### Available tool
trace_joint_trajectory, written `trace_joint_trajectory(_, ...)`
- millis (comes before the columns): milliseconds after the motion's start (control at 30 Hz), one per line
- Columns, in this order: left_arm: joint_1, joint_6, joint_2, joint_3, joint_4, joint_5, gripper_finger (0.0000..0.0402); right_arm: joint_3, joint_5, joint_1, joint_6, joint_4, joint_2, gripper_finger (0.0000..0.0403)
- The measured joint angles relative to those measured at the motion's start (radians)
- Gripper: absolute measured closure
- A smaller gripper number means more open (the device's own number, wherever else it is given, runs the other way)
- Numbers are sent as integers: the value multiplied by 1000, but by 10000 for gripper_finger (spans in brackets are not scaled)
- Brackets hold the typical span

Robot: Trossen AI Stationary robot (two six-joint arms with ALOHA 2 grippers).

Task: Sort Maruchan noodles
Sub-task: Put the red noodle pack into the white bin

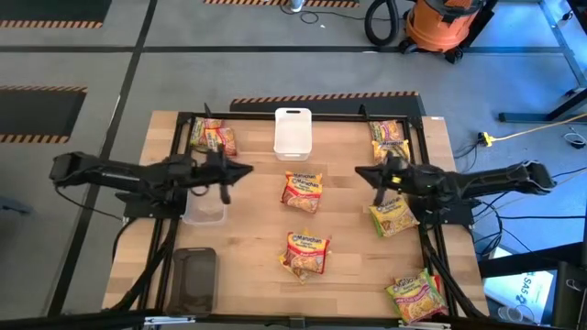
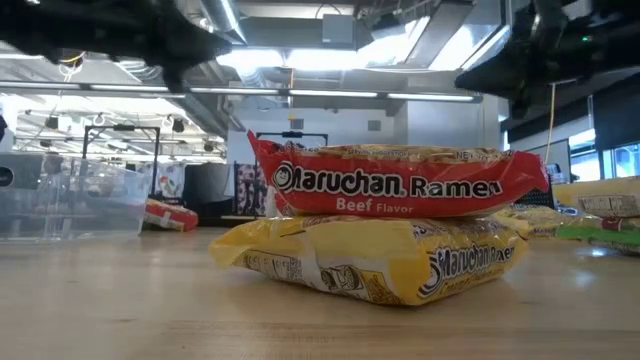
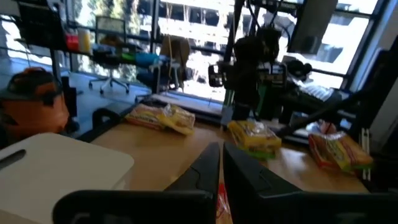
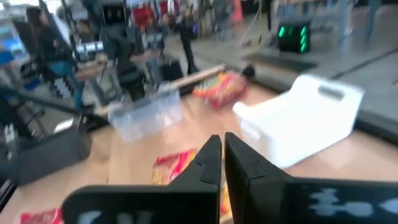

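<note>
Maruchan packets lie in several spots on the wooden table: a stack of two at the near centre (image 1: 305, 252), where a red Beef packet (image 2: 390, 180) rests flat on a yellow one (image 2: 380, 262), one packet at the centre (image 1: 303, 191), and piles at the far left (image 1: 213, 137), far right (image 1: 390, 137), right (image 1: 394, 215) and near right (image 1: 417, 293). My left gripper (image 1: 246, 170) (image 3: 221, 155) hovers shut left of the centre packet, above the table. My right gripper (image 1: 359, 171) (image 4: 222, 149) hovers shut to the right of that packet. Neither gripper holds anything.
A white bin (image 1: 293, 131) stands at the far centre and shows in the right wrist view (image 4: 305, 118). A clear bin (image 1: 204, 206) sits under the left arm, and a dark tray (image 1: 193, 278) lies at the near left. Bare wood lies between the centre packets and the bins.
</note>
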Motion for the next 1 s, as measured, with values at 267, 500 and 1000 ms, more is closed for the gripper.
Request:
trace_joint_trajectory(267, -37, -2, 296, 127, -2, 0, 386, 60, -60, -16, 138, -3, 189, 390)
trace_joint_trajectory(500, -69, -29, 446, 166, -2, 0, 386, 61, -103, -15, 277, 6, 309, 287)
trace_joint_trajectory(1000, -20, -129, 671, 169, -1, -12, 386, 61, -132, -15, 521, 289, 703, 135)
